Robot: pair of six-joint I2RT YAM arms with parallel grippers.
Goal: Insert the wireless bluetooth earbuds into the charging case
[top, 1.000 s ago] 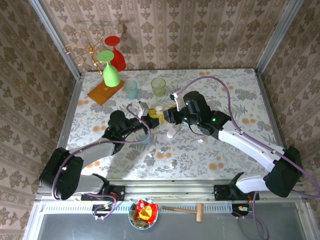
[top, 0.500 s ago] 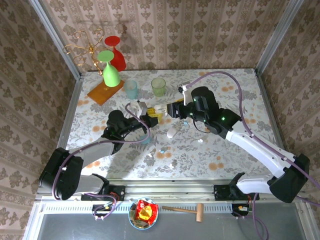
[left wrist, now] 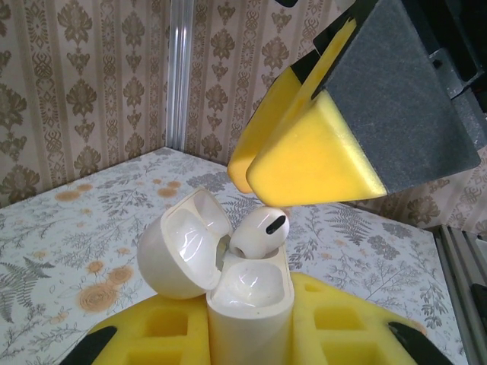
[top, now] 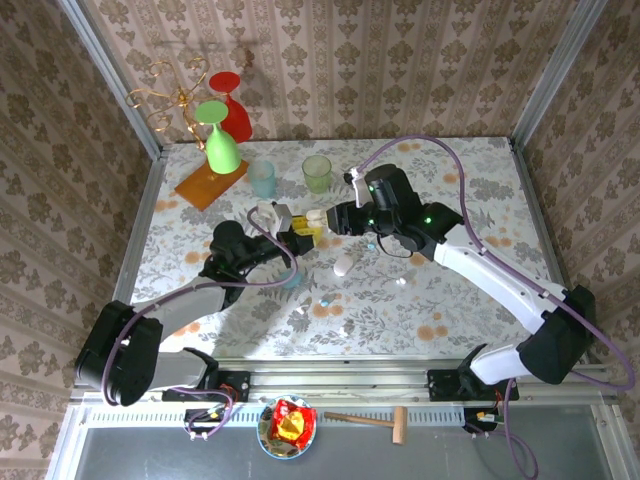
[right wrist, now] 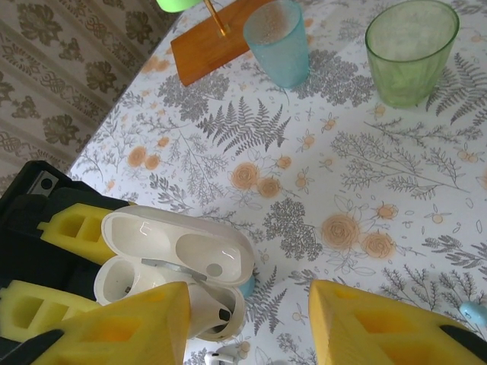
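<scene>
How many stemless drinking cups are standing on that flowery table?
2: a blue tumbler beside the wooden board, and a green tumbler to its right. The arms may hide others.

Charging case [left wrist: 247,304]: white plastic, glossy, smooth; open lid mirror-slick inside.
Earbud [left wrist: 257,230]: same glossy white plastic, dark tip.
Left gripper [left wrist: 247,334]: pads [left wrist: 335,323] yellow foam, matt, fine-pored.
Right gripper [right wrist: 247,327]: fingers [right wrist: 373,323] yellow foam, matt; dark grey backing [left wrist: 396,99], rough, grainy.
Table cover [right wrist: 396,167]: floral print, smooth, faint sheen.
Blue cup [right wrist: 278,42], green cup [right wrist: 411,49]: translucent plastic, frosted.
Board [right wrist: 217,46]: orange-brown wood, matt.
Corner post [left wrist: 180,76]: brushed metal.
Wallpaper [left wrist: 68,91]: patterned paper, matt.
</scene>
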